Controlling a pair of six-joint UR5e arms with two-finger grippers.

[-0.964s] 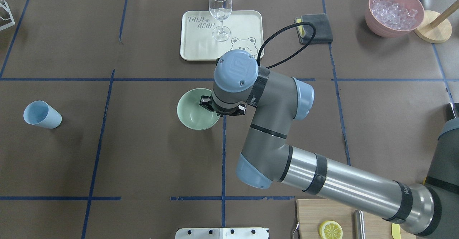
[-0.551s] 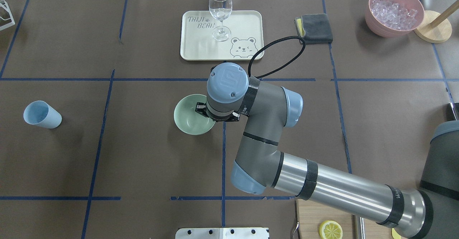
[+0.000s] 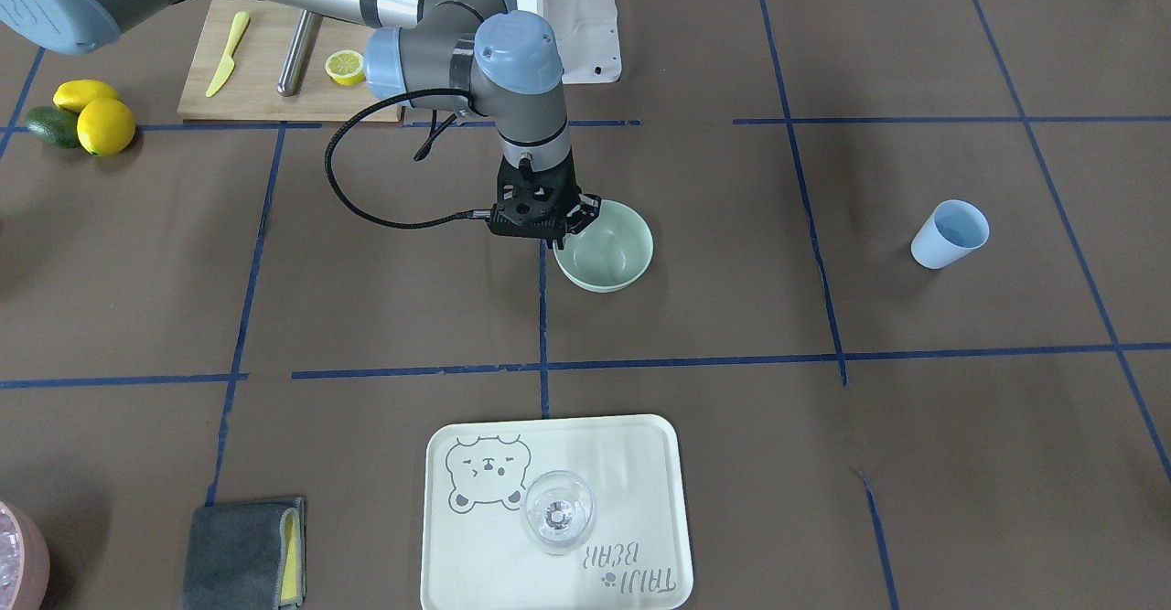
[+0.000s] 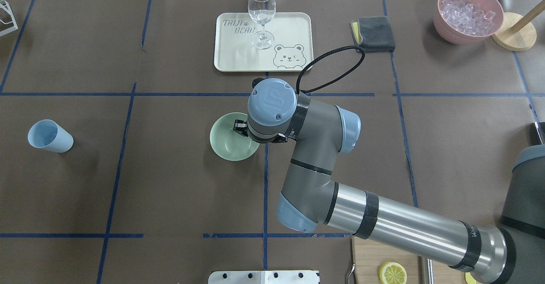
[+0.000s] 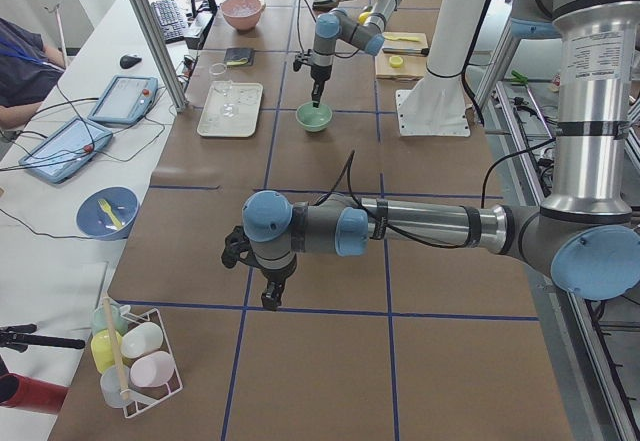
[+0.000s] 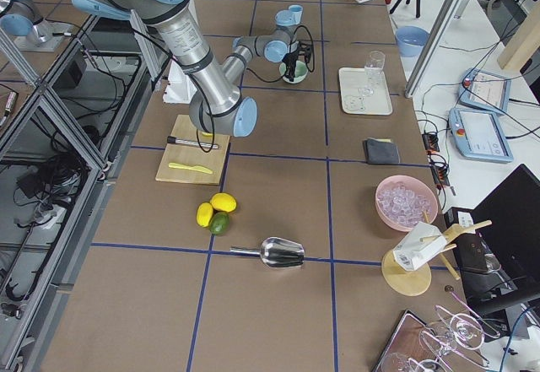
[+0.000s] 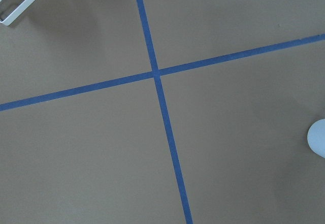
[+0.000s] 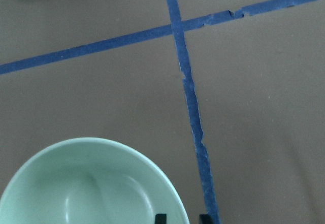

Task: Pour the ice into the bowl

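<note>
**Right gripper at the bowl's rim**

The mint-green bowl point(image 4: 228, 142) is near the bear-printed tray point(image 4: 238, 56), on the tray's robot-facing side. The right gripper point(image 3: 560, 239) points down. Its fingertips point(image 8: 161, 218) straddle the bowl's rim at a narrow gap, one inside and one outside. The light blue cup point(image 4: 50, 136) stands well apart from the tray, toward the robot's left. The left gripper point(image 5: 268, 299) hangs far from the tray, and its finger spacing cannot be told.

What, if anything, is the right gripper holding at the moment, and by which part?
The right gripper holds nothing; it is opening around the green bowl's rim, one finger inside and one outside.
</note>
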